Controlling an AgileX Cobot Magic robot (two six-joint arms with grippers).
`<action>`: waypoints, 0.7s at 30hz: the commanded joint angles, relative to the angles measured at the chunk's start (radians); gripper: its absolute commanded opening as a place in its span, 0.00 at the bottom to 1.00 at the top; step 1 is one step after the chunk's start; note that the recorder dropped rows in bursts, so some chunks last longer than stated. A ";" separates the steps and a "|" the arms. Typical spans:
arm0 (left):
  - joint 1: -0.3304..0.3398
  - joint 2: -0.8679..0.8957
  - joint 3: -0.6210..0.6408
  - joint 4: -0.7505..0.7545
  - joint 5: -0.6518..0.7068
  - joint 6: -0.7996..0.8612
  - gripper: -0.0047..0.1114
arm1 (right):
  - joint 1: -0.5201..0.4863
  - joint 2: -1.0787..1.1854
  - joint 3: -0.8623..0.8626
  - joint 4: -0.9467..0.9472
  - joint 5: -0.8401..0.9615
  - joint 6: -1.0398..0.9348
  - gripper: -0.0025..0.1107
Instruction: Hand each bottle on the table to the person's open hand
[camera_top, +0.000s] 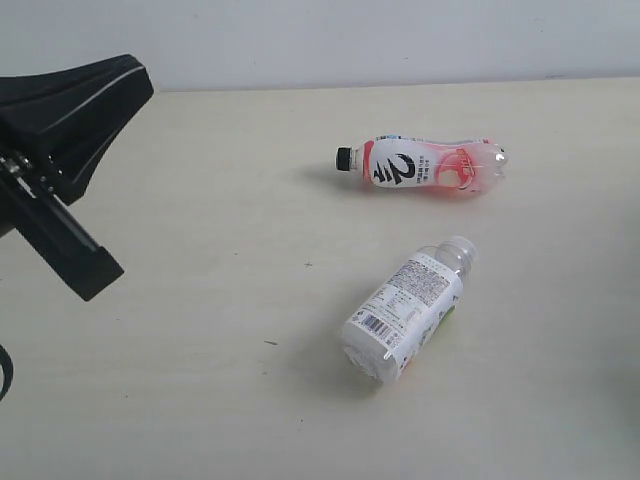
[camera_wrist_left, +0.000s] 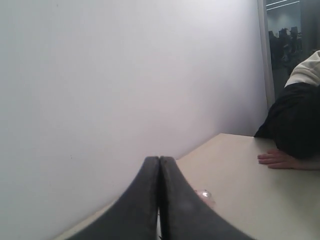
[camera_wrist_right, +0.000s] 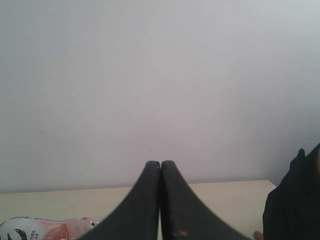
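Observation:
Two bottles lie on their sides on the table (camera_top: 200, 300). The pink bottle (camera_top: 425, 166) with the black cap and black "2" is at the back. The white-capped bottle (camera_top: 405, 308) with a white and green label is nearer the front. No other bottles are in view. My left gripper (camera_wrist_left: 160, 160) is shut and empty, raised at the left, with the pink bottle's end (camera_wrist_left: 205, 196) just past its fingers. My right gripper (camera_wrist_right: 160, 163) is also shut and empty, and the pink bottle (camera_wrist_right: 45, 229) shows low beside it. The person's hand (camera_wrist_left: 277, 160) rests on the table's far side.
My left arm (camera_top: 70, 130) fills the exterior view's upper left corner. The person's dark sleeve (camera_wrist_left: 295, 120) is above the hand, and the sleeve (camera_wrist_right: 295, 200) also edges the right wrist view. A pale wall (camera_top: 350, 40) runs behind the table.

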 joint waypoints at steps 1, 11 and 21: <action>0.002 -0.003 -0.013 -0.013 -0.005 0.006 0.04 | -0.005 -0.005 0.004 -0.004 -0.009 -0.003 0.02; 0.002 -0.003 -0.020 -0.013 0.000 0.006 0.04 | -0.005 -0.005 0.004 -0.004 -0.009 -0.003 0.02; 0.002 -0.003 -0.020 -0.010 0.000 0.000 0.04 | -0.005 -0.005 0.004 -0.004 0.001 -0.003 0.02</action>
